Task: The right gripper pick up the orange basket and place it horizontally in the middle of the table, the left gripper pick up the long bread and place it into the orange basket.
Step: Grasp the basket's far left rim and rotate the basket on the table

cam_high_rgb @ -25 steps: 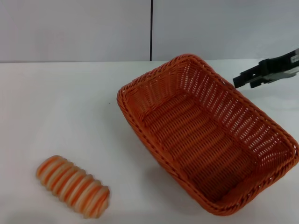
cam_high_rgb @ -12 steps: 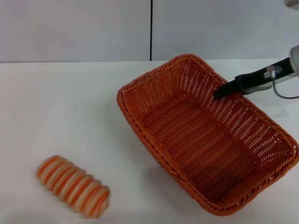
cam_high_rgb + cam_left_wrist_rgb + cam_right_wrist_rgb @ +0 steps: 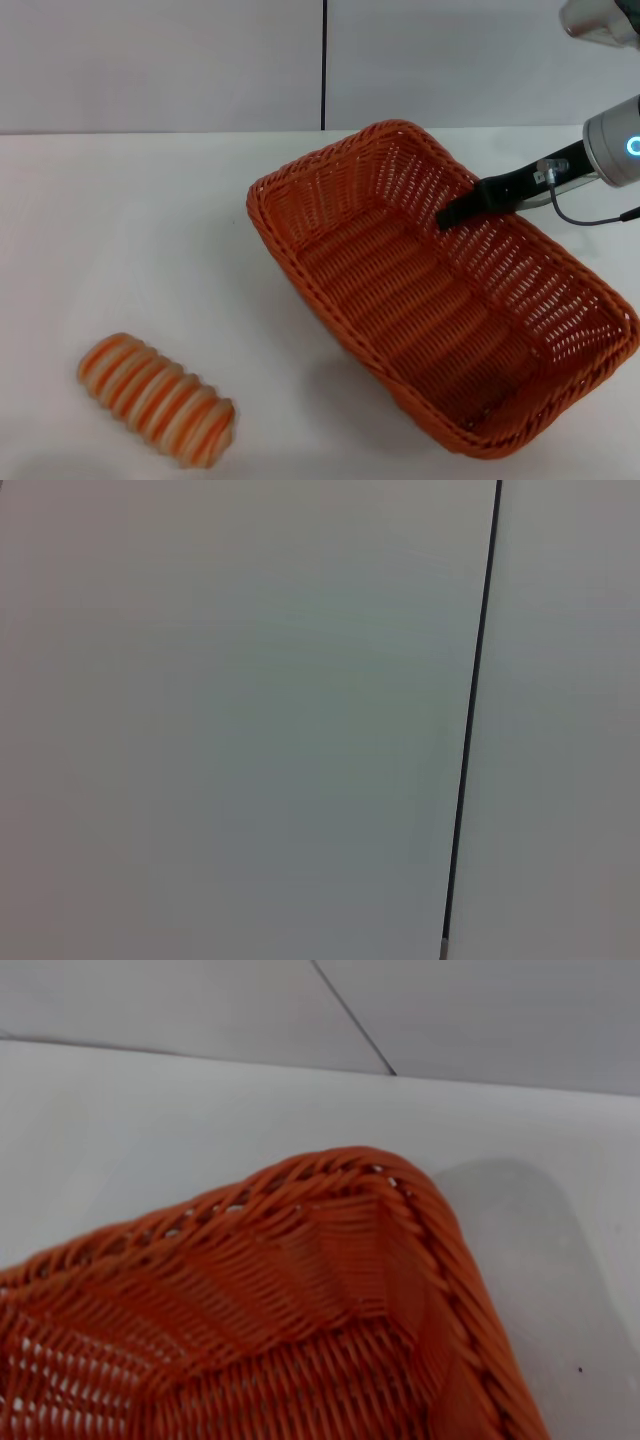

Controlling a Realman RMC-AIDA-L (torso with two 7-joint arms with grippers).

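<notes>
The orange basket [image 3: 345,185] lies at an angle on the right half of the white table [image 3: 150,230]. My right gripper [image 3: 462,208] reaches in from the right over the basket's far long rim, and its black tip is down inside against that woven wall. The right wrist view looks closely at the basket's [image 3: 350,1170] far corner and rim. The long bread [image 3: 157,400], striped orange and cream, lies alone at the front left of the table. Neither the left gripper nor its arm shows in any view.
A grey wall with a dark vertical seam [image 3: 324,65] stands behind the table. The left wrist view shows only that wall and its seam [image 3: 470,730]. Bare tabletop lies between the bread and the basket.
My right gripper has moved left and down from outside the basket's far rim to inside it. The basket has shifted slightly to the left. The bread has not moved.
</notes>
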